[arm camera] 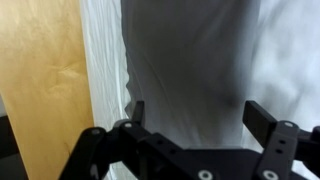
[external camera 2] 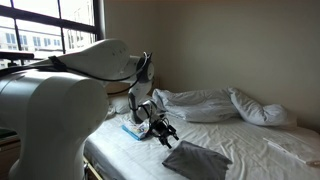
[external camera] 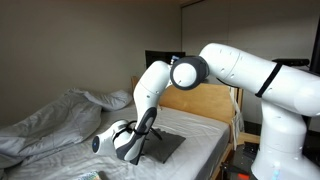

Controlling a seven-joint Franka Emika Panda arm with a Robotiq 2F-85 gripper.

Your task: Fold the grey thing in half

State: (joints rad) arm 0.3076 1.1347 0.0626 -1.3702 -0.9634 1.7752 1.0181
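The grey thing (external camera 2: 197,160) is a small dark charcoal cloth lying flat on the whitish sheet, also seen in an exterior view (external camera: 163,148). In the wrist view the grey thing (arm camera: 190,60) fills the middle of the picture. My gripper (arm camera: 200,122) hangs just over it, open, with nothing between its fingers (arm camera: 265,122). In both exterior views the gripper (external camera: 133,142) (external camera 2: 162,129) is at one end of the cloth, pointing at a slant, more sideways than down. The fingertips do not touch the fabric.
A large rumpled light grey blanket (external camera 2: 215,104) (external camera: 55,118) lies further along the bed. A wooden board (external camera: 195,100) (arm camera: 40,85) stands along the mattress edge. The whitish sheet (arm camera: 105,70) shows beside the cloth. A small blue and white item (external camera 2: 133,128) lies near the gripper.
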